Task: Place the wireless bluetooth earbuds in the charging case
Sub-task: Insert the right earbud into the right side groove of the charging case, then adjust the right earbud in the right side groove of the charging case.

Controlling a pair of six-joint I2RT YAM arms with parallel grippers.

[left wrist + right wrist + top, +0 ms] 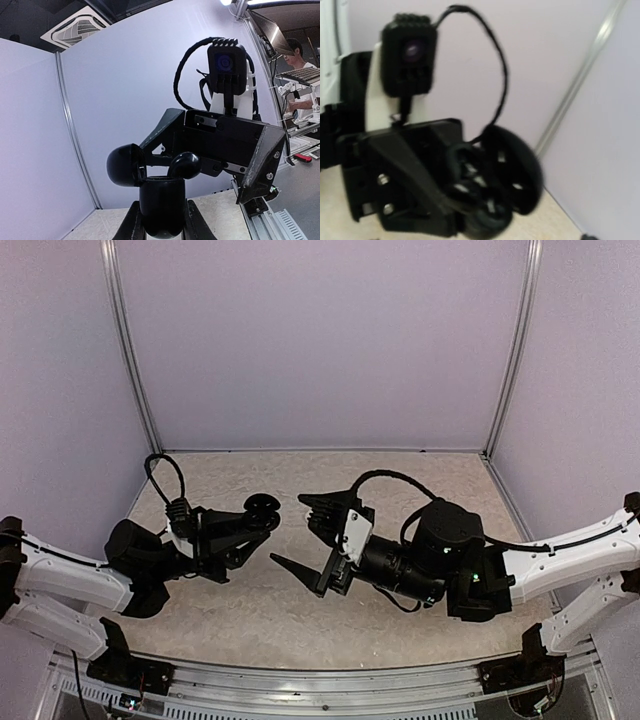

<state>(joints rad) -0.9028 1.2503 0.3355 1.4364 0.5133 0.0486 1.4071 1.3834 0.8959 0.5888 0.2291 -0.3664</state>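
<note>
While the left gripper pinches the open black charging case, the right gripper faces it, jaws spread wide.

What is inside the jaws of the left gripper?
The open black charging case sits in the left gripper, which is shut on it. The fingers cover part of the case, so that part cannot be seen. Nothing else shows between them.
</note>
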